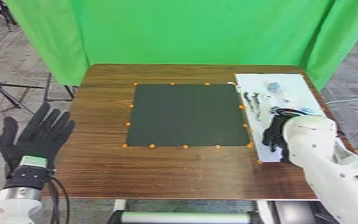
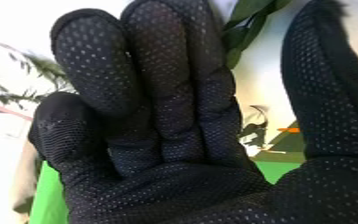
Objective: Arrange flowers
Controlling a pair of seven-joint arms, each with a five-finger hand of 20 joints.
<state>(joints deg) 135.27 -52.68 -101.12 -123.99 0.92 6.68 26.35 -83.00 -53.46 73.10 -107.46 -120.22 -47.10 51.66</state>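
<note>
On the white rectangular sheet (image 1: 291, 79), slender dark sprigs (image 1: 256, 106) lie just left of the black-gloved right hand (image 1: 276, 134), long axes running near to far. That hand is nearer; a leftward shift is probably required before closure. Its fingers are released, with no grasp visible. The wrist view adds broad green leaves (image 2: 238, 40) between thumb and fingers. The black-gloved left hand (image 1: 35, 144) is well apart, fingers extended.
</note>
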